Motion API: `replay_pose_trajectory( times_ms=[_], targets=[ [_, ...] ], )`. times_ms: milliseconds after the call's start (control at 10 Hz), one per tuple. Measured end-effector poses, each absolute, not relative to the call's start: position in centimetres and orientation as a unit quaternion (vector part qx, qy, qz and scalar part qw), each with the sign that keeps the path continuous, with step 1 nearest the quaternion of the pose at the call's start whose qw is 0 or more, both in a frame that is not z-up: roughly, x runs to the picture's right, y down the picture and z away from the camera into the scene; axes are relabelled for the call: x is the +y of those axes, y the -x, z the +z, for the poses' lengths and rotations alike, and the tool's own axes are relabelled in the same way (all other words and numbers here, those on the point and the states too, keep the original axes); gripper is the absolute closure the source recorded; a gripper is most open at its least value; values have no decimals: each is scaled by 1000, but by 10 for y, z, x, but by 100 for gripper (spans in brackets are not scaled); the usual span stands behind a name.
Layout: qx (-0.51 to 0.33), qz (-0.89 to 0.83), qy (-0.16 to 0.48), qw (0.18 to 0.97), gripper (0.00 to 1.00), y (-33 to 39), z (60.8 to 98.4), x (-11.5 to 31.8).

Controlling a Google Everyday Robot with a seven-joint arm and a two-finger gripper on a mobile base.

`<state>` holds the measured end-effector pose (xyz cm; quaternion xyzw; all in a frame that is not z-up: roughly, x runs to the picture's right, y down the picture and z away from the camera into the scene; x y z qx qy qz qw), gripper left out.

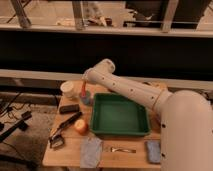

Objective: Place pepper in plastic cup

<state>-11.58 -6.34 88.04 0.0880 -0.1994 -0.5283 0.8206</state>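
Hanging from the wrist at the table's far-left corner, the gripper (84, 83) points down directly over the plastic cup (86, 100); we cannot tell from this view how far it is open or whether it has hold of anything. Just below it we see the pepper (83, 91), a slim red-orange streak standing upright with its lower end at the cup's mouth; whether that end is inside the rim or just above it we cannot say. We judge the upright pose deliberate: the cup is narrow, so a long pepper must enter end first. The arm (125, 87) reaches in from the right along the back edge of the green tray (120, 116), clear of the loose objects. Just left of the cup stands the wider white tub (68, 89), close enough to be confused with the target. In front lie a black block (69, 108), a round orange fruit (80, 126) and a brush (61, 135); along the front of the table (67, 152) lie a blue cloth (91, 150), a small metal utensil (122, 149) and a blue sponge (153, 151)
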Motion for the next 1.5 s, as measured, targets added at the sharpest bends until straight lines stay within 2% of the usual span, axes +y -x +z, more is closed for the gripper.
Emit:
replay_pose_trajectory(
  times_ms=[600,700,1200,1300,1500],
  targets=[
    [-184,-546,-94,812,93,113,880,-54],
    [-184,-547,-95,811,86,114,880,-54],
    [-184,-546,-95,812,34,113,880,-54],
    [-184,-546,-94,812,28,113,880,-54],
    [-184,-546,-94,812,26,113,880,-54]
  ],
)
